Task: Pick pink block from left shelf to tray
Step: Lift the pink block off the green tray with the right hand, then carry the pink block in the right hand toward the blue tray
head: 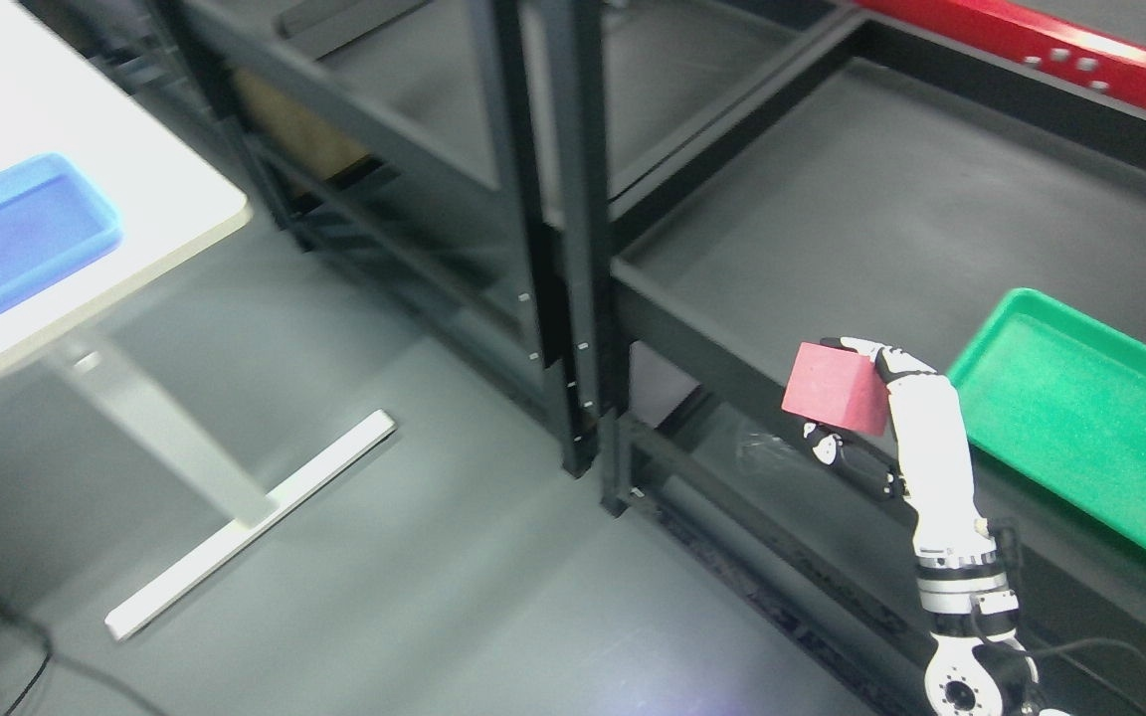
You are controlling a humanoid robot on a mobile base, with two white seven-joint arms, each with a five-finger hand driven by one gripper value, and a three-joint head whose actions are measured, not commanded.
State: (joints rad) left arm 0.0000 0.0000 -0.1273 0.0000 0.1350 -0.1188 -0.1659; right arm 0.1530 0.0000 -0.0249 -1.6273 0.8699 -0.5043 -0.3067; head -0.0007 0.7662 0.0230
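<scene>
You see the robot's right hand (866,398), white with black joints, raised at the end of a slim white arm that comes up from the bottom right of the head view. Its fingers (857,347) are closed around the pink cube-shaped block (835,390): one finger hooks over the block's top edge, and another part of the hand shows below its lower edge, so the block is clamped between them and held in the air, clear of any surface.

You find the block in front of the front edge of the dark grey metal shelf unit (861,209), roughly level with the shelf board on the right. On that same board, to the right of the hand and near it, lies the green rectangular plastic tray (1031,328) with a raised rim. The block is not over the tray; the hand and forearm stand between the two.

To your left, well apart from the hand, a white table (185,189) stands on a pale metal leg with a flat foot, and a blue shallow plastic tray (86,189) rests on its top. A red beam (1011,30) with small white marks runs across the top right corner behind the shelf. The floor is plain grey, with a dark cable at the lower left corner.
</scene>
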